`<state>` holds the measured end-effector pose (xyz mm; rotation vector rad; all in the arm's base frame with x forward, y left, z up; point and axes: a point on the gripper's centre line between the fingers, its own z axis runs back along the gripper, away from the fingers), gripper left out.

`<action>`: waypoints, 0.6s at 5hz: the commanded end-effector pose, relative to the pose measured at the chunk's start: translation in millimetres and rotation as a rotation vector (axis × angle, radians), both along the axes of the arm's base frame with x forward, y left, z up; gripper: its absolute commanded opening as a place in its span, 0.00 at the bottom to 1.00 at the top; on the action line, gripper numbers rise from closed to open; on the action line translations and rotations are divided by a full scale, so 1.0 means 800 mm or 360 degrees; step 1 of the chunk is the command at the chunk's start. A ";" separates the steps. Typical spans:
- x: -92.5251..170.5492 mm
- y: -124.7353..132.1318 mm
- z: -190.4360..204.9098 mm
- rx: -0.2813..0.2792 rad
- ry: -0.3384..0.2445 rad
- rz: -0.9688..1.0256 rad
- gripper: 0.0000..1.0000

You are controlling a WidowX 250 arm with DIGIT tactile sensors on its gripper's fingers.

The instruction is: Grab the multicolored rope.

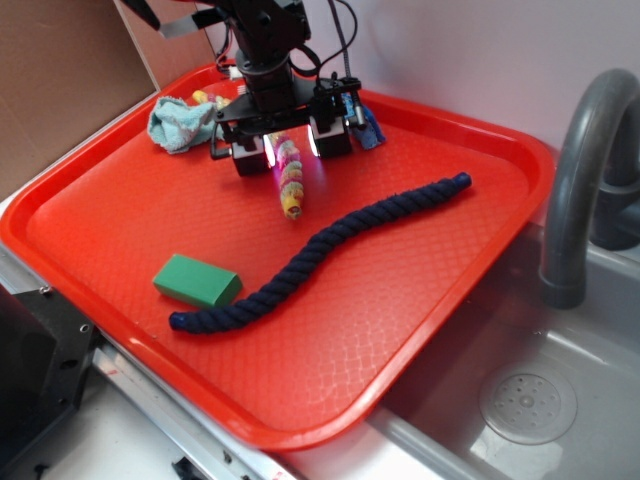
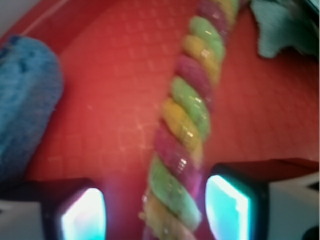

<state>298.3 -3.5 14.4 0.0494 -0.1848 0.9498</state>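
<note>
The multicolored rope (image 1: pixel 291 183), braided in yellow, pink and pale green, lies on the red tray (image 1: pixel 400 330) toward its back. In the wrist view the multicolored rope (image 2: pixel 186 125) runs up the frame and passes between my two fingers. My gripper (image 1: pixel 281 150) is lowered over the rope's middle and stands open, one finger on each side. In the wrist view my gripper (image 2: pixel 156 212) has a visible gap on the left of the rope; the right fingertip (image 2: pixel 226 207) is close to the rope. The rope's near yellow end sticks out in front of the fingers.
A long navy rope (image 1: pixel 330 250) snakes across the tray's middle. A green block (image 1: pixel 196 280) sits at the front left. A light blue cloth (image 1: pixel 181 124) lies at the back left, a blue object (image 1: pixel 369 128) behind the gripper. A sink with grey faucet (image 1: pixel 590 180) lies right.
</note>
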 end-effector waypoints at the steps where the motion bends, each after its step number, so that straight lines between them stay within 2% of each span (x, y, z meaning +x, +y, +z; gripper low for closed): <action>1: 0.007 0.027 -0.008 -0.0014 0.0020 0.0022 0.00; 2: 0.011 0.034 0.020 0.0120 0.0043 -0.0035 0.00; 3: 0.008 0.040 0.073 0.0043 0.0116 -0.0338 0.00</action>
